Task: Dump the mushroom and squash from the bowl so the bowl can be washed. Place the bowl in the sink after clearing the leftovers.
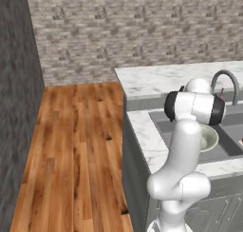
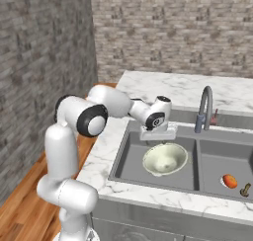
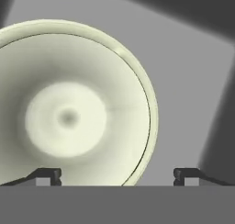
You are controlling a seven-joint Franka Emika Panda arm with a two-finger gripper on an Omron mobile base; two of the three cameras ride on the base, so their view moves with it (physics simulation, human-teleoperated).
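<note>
The pale greenish-white bowl (image 2: 165,159) sits upright and empty on the floor of the left basin of the dark grey sink (image 2: 123,158). My gripper (image 2: 158,138) hangs just above the bowl's far rim, open. In the hand view the bowl (image 3: 69,108) takes up the left side and my gripper (image 3: 117,175) stands open, one fingertip over the bowl and the other over the bare basin floor (image 3: 193,90). The orange squash (image 2: 229,180) and the brown mushroom (image 2: 245,189) lie in the right basin. In the left base view the bowl (image 1: 209,139) peeks out from behind my arm.
A grey arched faucet (image 2: 204,106) rises behind the divider between the basins. White marble counter (image 2: 104,156) surrounds the sink. A wooden floor (image 1: 76,150) and brick walls lie to the left.
</note>
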